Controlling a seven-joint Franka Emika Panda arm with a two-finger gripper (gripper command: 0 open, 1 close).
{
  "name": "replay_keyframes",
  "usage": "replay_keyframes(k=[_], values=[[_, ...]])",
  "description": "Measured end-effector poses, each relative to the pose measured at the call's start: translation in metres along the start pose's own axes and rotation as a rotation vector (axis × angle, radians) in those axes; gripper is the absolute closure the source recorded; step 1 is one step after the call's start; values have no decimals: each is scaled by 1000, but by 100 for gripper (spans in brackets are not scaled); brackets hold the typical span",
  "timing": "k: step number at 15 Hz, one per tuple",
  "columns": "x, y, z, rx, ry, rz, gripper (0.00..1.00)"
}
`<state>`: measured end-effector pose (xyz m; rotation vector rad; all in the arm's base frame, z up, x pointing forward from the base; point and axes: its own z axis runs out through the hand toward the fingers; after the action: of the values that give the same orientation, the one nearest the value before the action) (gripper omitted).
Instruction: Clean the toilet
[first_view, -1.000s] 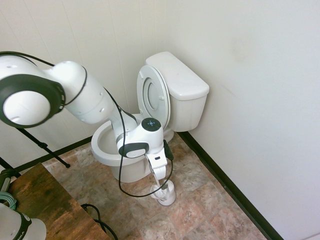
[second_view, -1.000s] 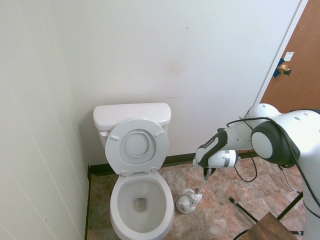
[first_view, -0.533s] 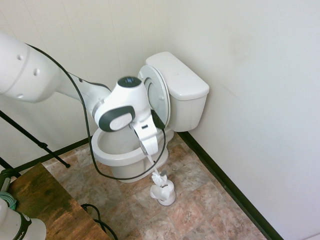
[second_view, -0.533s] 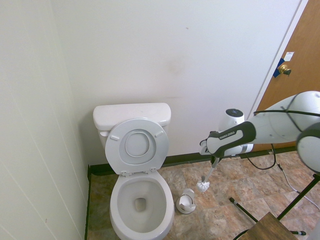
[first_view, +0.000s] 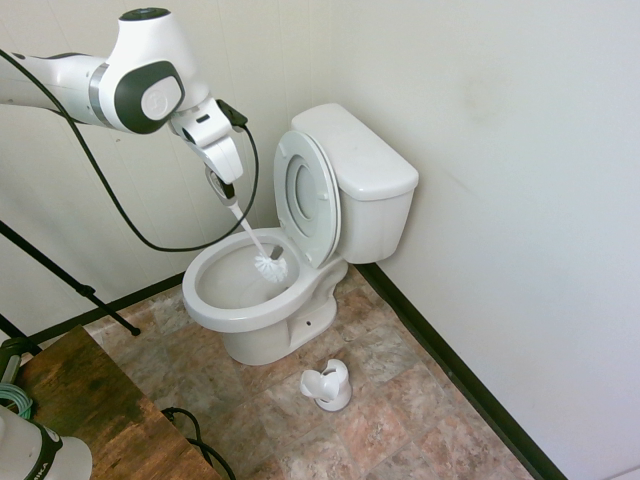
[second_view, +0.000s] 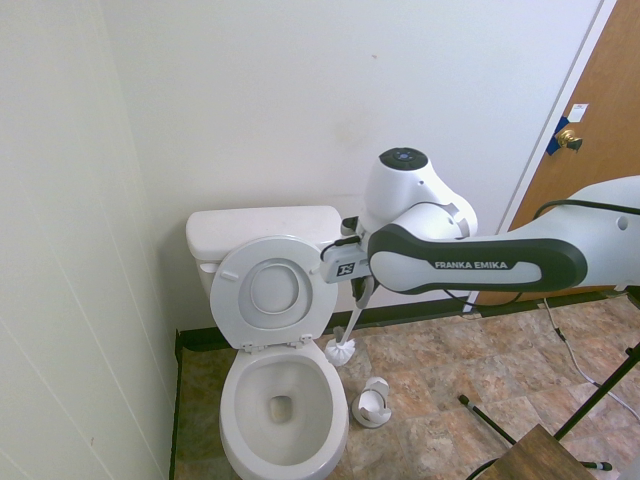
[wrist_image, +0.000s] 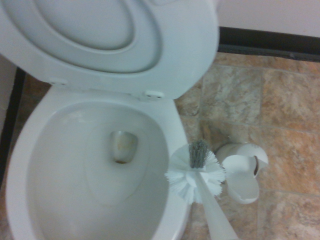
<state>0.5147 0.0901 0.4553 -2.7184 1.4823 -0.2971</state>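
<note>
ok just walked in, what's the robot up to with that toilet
The robot's gripper is shut on the handle of a white toilet brush, bristles down. The brush hangs above the edge of the toilet, whose lid is up. It isn't down in the bowl. The brush holder stands on the floor beside the toilet.

Tiled floor (first_view: 390, 405) under the toilet (first_view: 262, 340) and white brush holder (first_view: 328, 386)
</note>
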Motion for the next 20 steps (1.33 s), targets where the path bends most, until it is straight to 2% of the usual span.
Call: replay_keyframes(k=[4,9,15,20], values=[[-43,-43,29,-13,-18,-69,100],[-63,-108,104,22,-48,-120,100],[-30,-154,252,-3,-76,-51,100],[-23,-171,303,-8,-80,-22,100]])
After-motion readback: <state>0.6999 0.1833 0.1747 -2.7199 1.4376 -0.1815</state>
